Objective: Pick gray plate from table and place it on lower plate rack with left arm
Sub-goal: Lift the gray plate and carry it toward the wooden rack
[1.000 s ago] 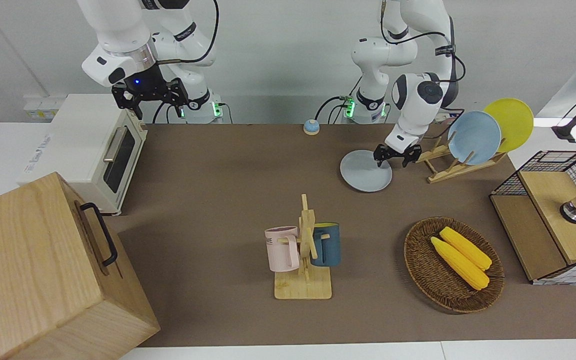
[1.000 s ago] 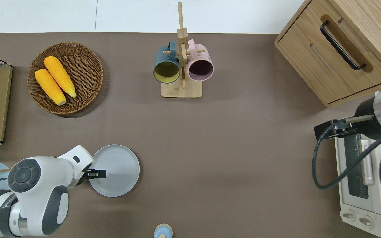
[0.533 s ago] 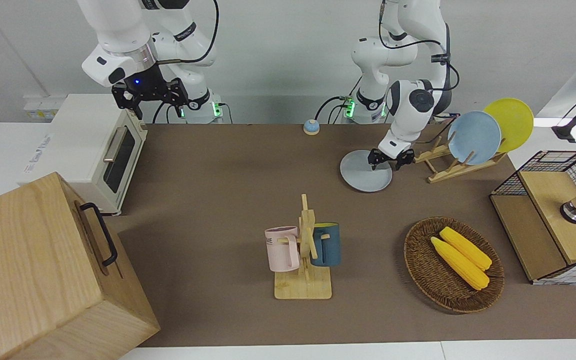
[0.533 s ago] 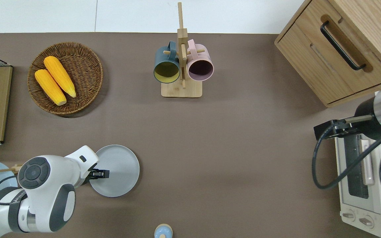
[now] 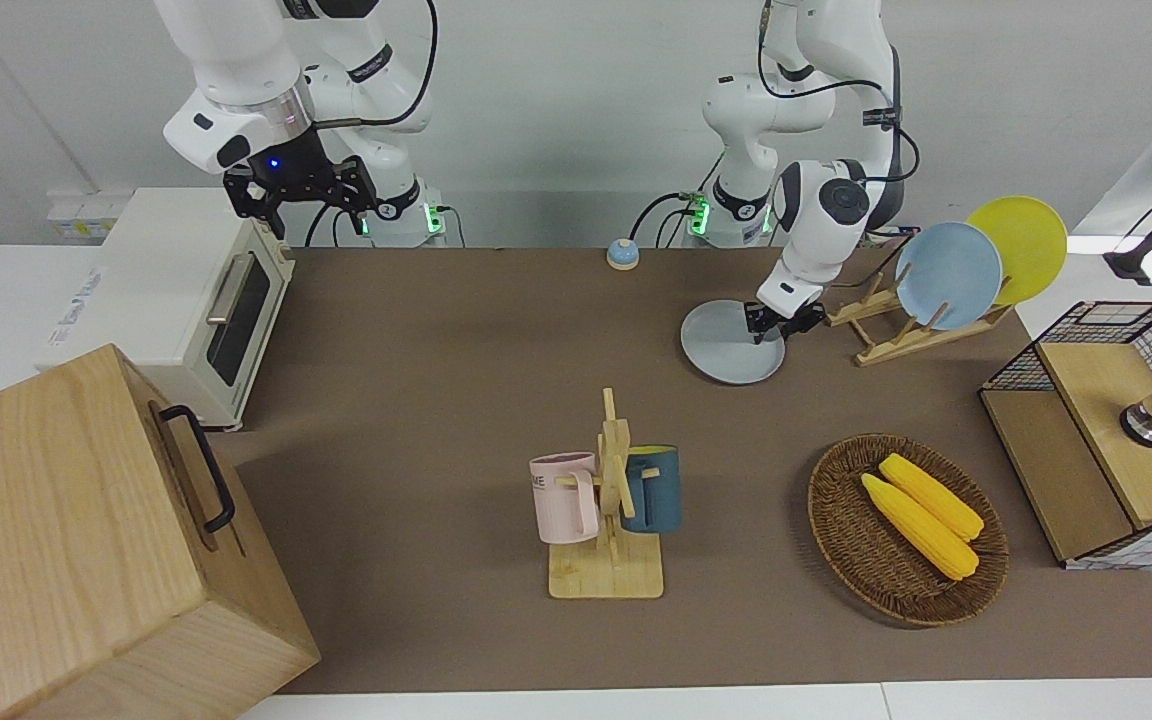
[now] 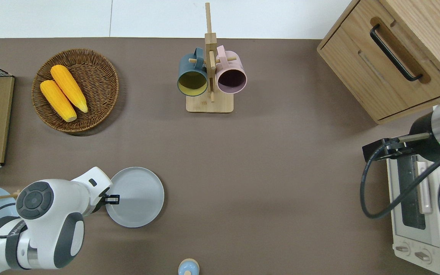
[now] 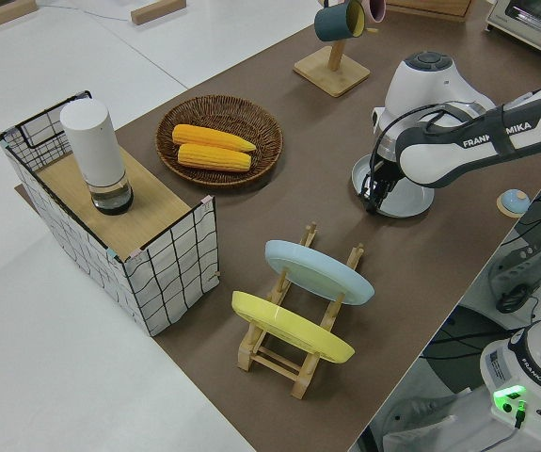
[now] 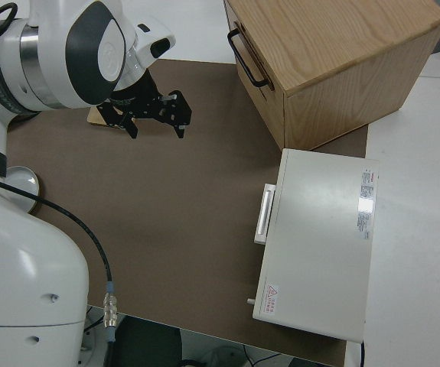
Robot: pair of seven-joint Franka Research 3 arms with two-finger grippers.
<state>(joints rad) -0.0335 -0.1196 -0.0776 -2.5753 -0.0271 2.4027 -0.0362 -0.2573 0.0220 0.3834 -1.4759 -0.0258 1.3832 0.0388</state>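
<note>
The gray plate (image 5: pixel 726 345) (image 6: pixel 138 196) (image 7: pixel 404 200) lies on the brown table (image 5: pixel 436 330), beside the light-wood plate rack (image 5: pixel 886 335) (image 7: pixel 279 358). My left gripper (image 5: pixel 774 325) (image 6: pixel 112 198) (image 7: pixel 373 198) is low at the plate's rim on the rack's side, its fingers drawn in on the rim. The rack holds a light-blue plate (image 5: pixel 948 275) and a yellow plate (image 5: pixel 1021 245) in its upper slots. The right arm is parked, its gripper (image 5: pixel 298 195) (image 8: pixel 154 118) open.
A mug tree (image 5: pixel 608 500) with two cups stands mid-table. A wicker basket (image 5: pixel 906 525) with corn and a wire crate (image 5: pixel 1106 430) are toward the left arm's end. A toaster oven (image 5: pixel 176 300) and a wooden box (image 5: pixel 86 540) are at the right arm's end. A small bell (image 5: pixel 622 254) sits near the robots.
My left gripper came down to the plate's rim and its fingers drew together on it. The plate slid slightly away from the rack. The right arm has not moved.
</note>
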